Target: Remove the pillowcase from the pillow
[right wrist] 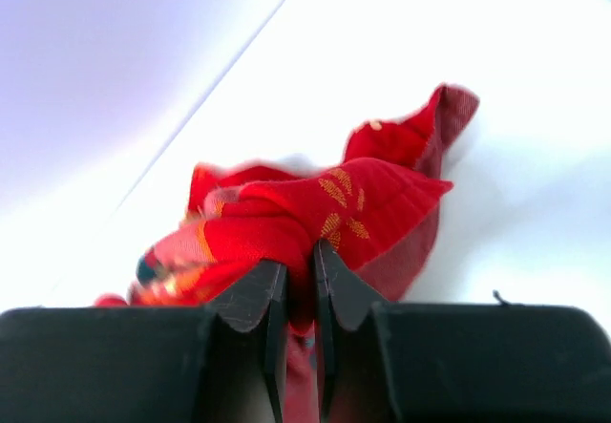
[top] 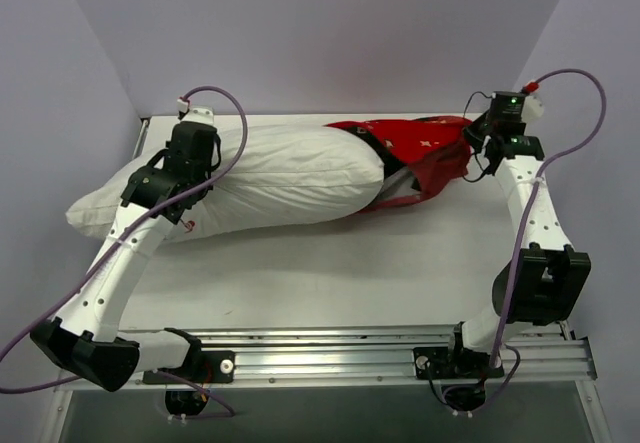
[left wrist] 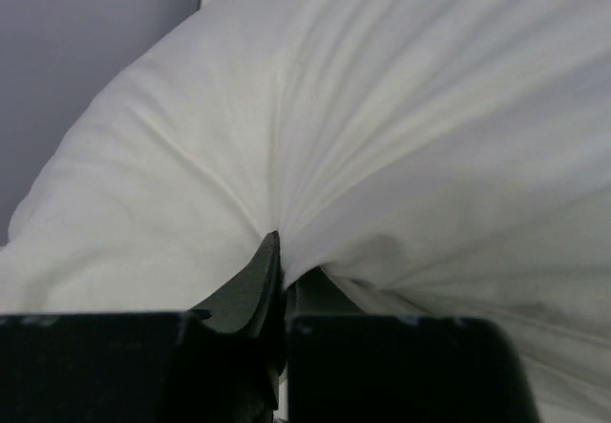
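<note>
The white pillow [top: 270,178] lies across the far part of the table, most of it bare. The red pillowcase [top: 420,153] is bunched over its right end. My left gripper [top: 180,168] sits on the pillow's left part and is shut on a pinch of its white fabric [left wrist: 315,184], which puckers into the jaws. My right gripper [top: 478,141] is at the far right, shut on a fold of the red pillowcase [right wrist: 315,213]. Gold marks show on the held fold.
Lilac walls [top: 330,23] close in the table at the back and both sides. The white tabletop [top: 330,273] runs in front of the pillow to the metal rail [top: 330,348] at the near edge.
</note>
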Tool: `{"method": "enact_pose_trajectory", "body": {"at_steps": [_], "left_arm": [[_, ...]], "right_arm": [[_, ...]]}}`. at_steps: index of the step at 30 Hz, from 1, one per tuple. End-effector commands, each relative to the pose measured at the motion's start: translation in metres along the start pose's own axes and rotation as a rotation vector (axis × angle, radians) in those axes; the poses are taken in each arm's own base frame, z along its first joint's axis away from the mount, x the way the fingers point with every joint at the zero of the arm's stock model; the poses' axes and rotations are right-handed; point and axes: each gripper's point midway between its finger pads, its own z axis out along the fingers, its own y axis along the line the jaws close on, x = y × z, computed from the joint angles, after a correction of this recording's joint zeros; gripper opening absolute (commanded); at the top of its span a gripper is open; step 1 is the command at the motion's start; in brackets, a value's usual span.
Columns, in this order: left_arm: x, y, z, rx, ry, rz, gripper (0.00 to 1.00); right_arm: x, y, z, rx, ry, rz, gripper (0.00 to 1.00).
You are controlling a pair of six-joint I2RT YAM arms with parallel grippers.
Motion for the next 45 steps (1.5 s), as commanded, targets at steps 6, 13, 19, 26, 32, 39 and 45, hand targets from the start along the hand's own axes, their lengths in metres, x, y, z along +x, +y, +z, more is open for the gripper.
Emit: {"method": "enact_pose_trajectory", "body": {"at_steps": [6, 13, 19, 26, 32, 39, 45], "left_arm": [[-0.073, 0.084, -0.038, -0.242, -0.192, -0.11, 0.02], [-0.113, 0.065, -0.016, -0.2, -0.218, -0.136, 0.02], [-0.157, 0.056, -0.004, -0.189, -0.268, -0.164, 0.02], [-0.201, 0.075, -0.016, -0.21, -0.362, -0.263, 0.02], [-0.233, 0.055, -0.04, -0.014, -0.493, -0.371, 0.02], [-0.186, 0.05, -0.019, -0.052, -0.463, -0.427, 0.02], [-0.087, 0.024, 0.026, -0.075, -0.243, -0.428, 0.02]], "right_arm": [[-0.141, 0.012, -0.037, 0.044, -0.357, -0.043, 0.0], [-0.158, 0.083, -0.046, -0.237, -0.325, -0.127, 0.0], [-0.204, 0.131, -0.084, -0.386, -0.457, -0.136, 0.0], [-0.234, 0.152, -0.099, -0.456, -0.584, -0.126, 0.0], [-0.154, 0.136, -0.032, -0.414, -0.381, -0.197, 0.0], [0.017, 0.087, -0.003, -0.34, -0.041, -0.19, 0.0], [0.125, 0.066, -0.061, -0.365, 0.202, -0.243, 0.0]]}}
